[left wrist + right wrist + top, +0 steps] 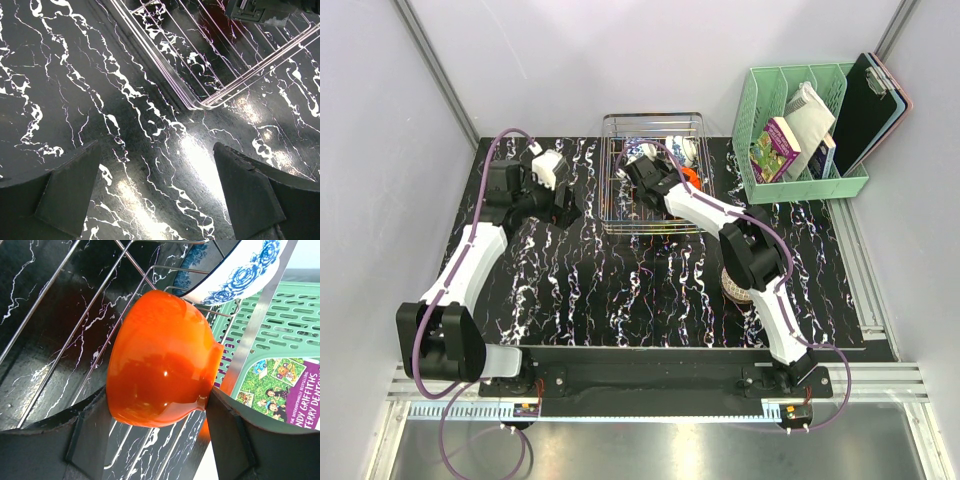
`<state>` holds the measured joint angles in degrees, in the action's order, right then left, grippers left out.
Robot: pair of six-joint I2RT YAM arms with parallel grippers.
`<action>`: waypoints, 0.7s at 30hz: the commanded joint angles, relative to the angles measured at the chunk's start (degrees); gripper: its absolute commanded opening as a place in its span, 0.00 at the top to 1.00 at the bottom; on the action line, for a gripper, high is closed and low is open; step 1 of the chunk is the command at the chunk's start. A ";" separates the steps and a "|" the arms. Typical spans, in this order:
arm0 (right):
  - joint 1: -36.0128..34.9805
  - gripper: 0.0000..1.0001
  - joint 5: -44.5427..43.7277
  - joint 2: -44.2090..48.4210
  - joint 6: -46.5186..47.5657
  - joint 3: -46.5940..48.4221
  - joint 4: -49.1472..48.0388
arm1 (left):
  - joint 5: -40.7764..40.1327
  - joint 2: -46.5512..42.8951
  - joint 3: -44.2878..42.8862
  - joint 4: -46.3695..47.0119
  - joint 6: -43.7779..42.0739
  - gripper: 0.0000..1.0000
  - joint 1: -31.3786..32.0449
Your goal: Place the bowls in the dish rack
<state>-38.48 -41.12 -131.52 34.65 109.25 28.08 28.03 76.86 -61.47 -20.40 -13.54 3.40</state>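
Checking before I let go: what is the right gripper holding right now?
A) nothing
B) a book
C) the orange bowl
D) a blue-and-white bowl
C: in the right wrist view the orange bowl sits clamped between the right gripper's fingers, with the wires of the rack behind it. The blue-and-white bowl lies beyond, outside the fingers.
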 commanded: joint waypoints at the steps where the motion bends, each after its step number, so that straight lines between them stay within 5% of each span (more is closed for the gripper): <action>1: 0.51 1.00 -2.12 2.33 0.33 0.44 -2.67 | 1.68 -1.89 0.30 3.09 -0.17 0.01 -0.32; 3: 0.60 1.00 -1.68 2.06 0.41 0.26 -2.59 | 1.76 -1.89 0.30 3.09 -0.17 0.01 -0.41; 8: 0.60 0.77 1.83 1.71 -1.07 0.35 -0.48 | 1.94 -1.71 0.21 3.09 -0.08 0.01 -0.41; 13: 0.60 0.68 6.39 1.36 -3.97 2.19 3.99 | 1.94 -1.63 0.21 3.09 0.00 0.01 -0.50; 21: 0.60 0.22 14.39 0.83 -7.41 5.35 9.89 | 1.85 -1.89 0.13 3.09 0.01 0.01 -0.59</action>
<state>-37.95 -34.30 -131.55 30.87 111.63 33.63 28.51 76.86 -61.28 -19.86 -13.52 3.20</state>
